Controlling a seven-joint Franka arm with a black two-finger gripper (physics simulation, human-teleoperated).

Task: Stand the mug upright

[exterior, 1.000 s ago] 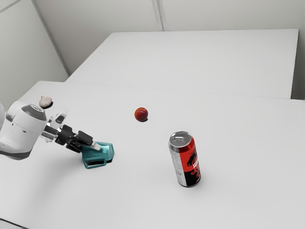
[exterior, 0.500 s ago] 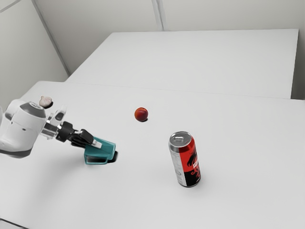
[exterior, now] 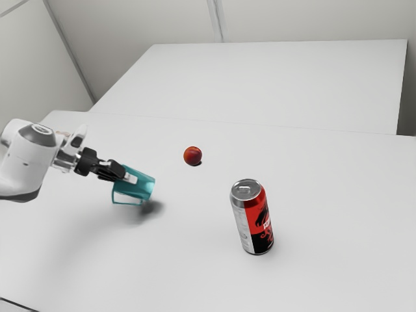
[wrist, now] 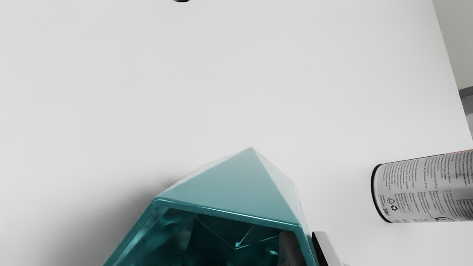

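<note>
In the exterior view my gripper (exterior: 129,177) is shut on the wall of the teal mug (exterior: 140,184). The mug hangs tilted above the table, its shadow lying on the surface beneath it. The wrist view gives the teal mug (wrist: 229,195) with its faceted outside and dark hollow; my gripper (wrist: 307,248) has one finger inside the mouth and the other against the outside, with the mug's wall pinched between them.
A red and black can (exterior: 253,218) stands on the table (exterior: 312,175) toward the exterior view's right; the wrist view has the can (wrist: 425,188) beyond the outer finger. A small red fruit (exterior: 192,155) rests farther back. Something pale is partly hidden behind the arm.
My gripper has risen with the mug, lifting it off the table and tipping it; the shadow now lies apart from it. The can and the red fruit have stayed put.
</note>
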